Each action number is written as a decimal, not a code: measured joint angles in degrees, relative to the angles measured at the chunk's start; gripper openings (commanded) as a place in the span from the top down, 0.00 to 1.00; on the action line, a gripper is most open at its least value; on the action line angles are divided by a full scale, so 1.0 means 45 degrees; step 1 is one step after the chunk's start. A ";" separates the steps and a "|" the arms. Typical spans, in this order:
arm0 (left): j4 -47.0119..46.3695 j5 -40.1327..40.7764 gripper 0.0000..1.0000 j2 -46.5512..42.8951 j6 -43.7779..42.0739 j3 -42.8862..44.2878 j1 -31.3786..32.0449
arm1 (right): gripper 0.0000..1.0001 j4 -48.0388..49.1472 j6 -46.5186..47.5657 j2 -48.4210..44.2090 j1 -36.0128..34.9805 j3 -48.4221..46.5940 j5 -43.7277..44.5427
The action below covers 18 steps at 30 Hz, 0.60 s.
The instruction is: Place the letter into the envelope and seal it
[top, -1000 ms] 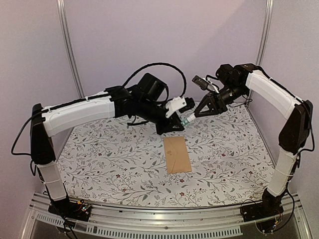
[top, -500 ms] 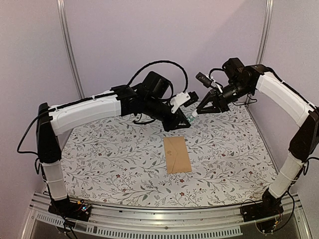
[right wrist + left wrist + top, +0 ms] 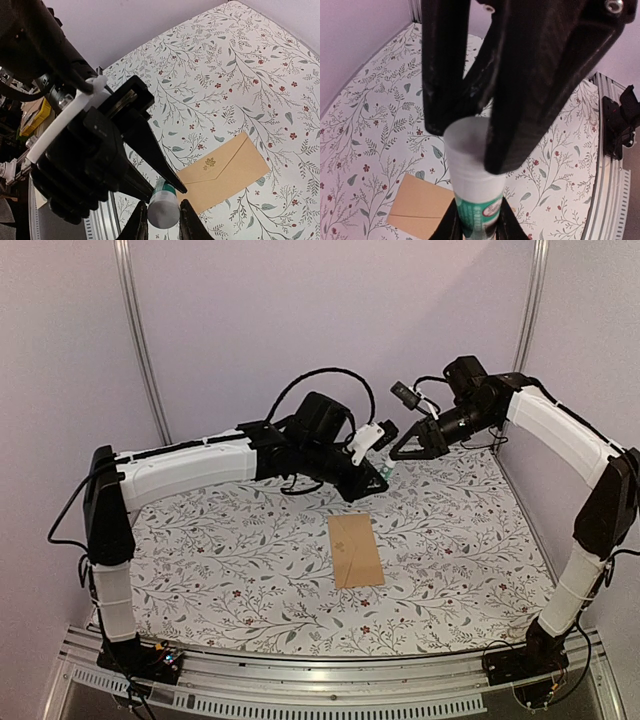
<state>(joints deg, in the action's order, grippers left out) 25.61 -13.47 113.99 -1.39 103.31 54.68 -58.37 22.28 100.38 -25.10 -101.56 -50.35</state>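
Two robot arms meet in mid-air above the far half of a table covered in a floral cloth [image 3: 220, 560]. The left gripper [image 3: 477, 226] is clamped on the green-labelled body of a glue stick [image 3: 476, 207]. The right gripper [image 3: 162, 221] has its fingers set narrowly on either side of the stick's white cap [image 3: 465, 150] and is opening, not pinching it.

Below them, well apart from both grippers, the envelope [image 3: 355, 550] lies flat on the cloth with its pointed flap [image 3: 215, 165] folded down. No letter is in sight; it may be inside, though I cannot tell.

The envelope is thin kraft paper, so I judge it light, floppy and apt to slide on the cloth. Lying flat, it offers little to grab. The flap's tip seems the best place to pinch, with the other gripper pressing down on the body. The stick is rigid, smooth plastic, best held by its barrel.
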 measured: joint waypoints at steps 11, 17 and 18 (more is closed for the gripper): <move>-0.4095 -0.1569 1.00 -0.2293 0.1137 -0.2744 -0.0141 | 0.47 0.1977 0.0083 -0.0568 0.0967 -0.0243 -0.3162; -0.4697 -0.2390 1.00 -0.2448 0.1423 -0.2749 -0.0189 | 0.43 0.2603 -0.0185 -0.0617 0.0894 -0.0165 -0.4065; -0.4697 -0.2511 1.00 -0.2448 0.1457 -0.2749 -0.0209 | 0.43 0.2613 -0.0126 -0.0617 0.0850 -0.0165 -0.4158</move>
<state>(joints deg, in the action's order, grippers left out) 4.47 -24.77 102.98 5.17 90.94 53.74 -46.61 21.71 97.60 -21.28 -102.30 -69.06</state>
